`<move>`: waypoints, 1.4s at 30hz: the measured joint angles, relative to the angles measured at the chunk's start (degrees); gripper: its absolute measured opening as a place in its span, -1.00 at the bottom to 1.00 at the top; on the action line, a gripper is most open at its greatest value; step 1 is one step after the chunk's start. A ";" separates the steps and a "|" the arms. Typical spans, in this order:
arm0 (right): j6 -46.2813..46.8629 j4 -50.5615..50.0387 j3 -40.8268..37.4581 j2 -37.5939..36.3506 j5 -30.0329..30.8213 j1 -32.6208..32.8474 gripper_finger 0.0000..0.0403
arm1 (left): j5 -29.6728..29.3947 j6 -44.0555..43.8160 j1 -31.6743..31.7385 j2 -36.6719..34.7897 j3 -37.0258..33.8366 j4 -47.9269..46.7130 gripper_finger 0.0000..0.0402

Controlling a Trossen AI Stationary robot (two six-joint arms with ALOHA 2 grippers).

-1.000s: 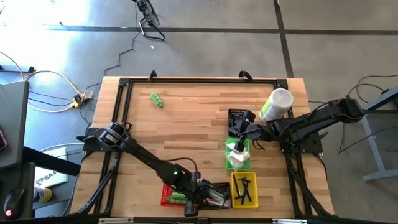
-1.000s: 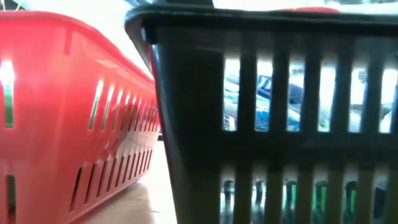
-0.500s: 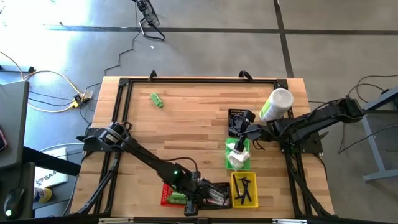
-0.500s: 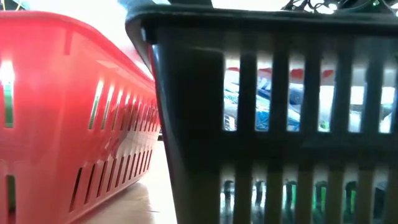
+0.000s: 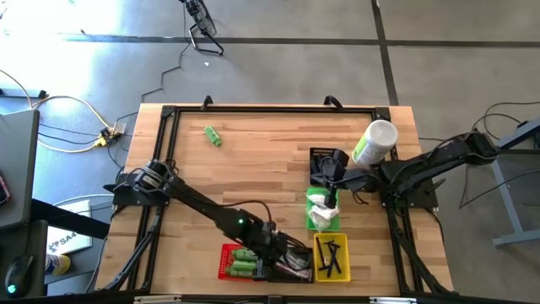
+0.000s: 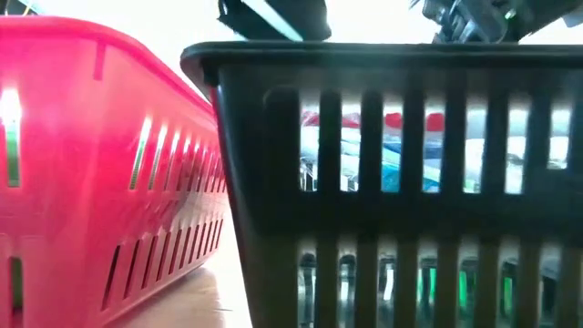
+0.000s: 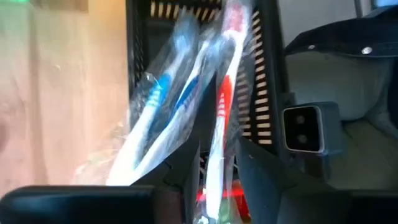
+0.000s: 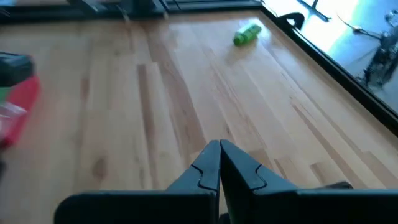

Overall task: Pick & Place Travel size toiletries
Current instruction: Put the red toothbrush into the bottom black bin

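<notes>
Left gripper over black mesh basket, jaws slightly apart astride clear-wrapped toothbrushes lying inside; grip or release not discernible. Probably placing step, drop-off into basket. Right gripper waiting beyond basket near green basket, jaws together, empty. One green bottle loose far across table from basket: likely next pick, calling for long reach.

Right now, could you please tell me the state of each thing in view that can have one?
Left claw: open, above the black basket.
Right claw: shut, holding nothing.
Wrapped toothbrushes: lying in the black basket.
Loose green bottle: on its side on the table.
Red basket: holds green bottles.
</notes>
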 joint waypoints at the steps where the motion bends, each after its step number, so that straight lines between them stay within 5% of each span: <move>1: -0.01 -0.02 0.00 -0.82 0.00 0.53 -0.99 | -0.09 0.54 0.00 -0.77 0.00 -0.06 -0.51; 8: 0.00 -0.07 0.04 -6.06 0.00 4.70 -0.99 | -2.30 3.51 -0.58 -6.51 0.04 1.90 -0.64; 22: 0.64 0.89 0.04 -8.40 -0.15 16.58 -0.99 | -29.31 14.49 -0.91 -14.29 0.04 2.49 -0.98; 42: 0.23 1.86 0.04 -8.37 0.24 21.43 -0.99 | -28.01 22.70 0.05 -13.70 -0.02 9.37 -0.95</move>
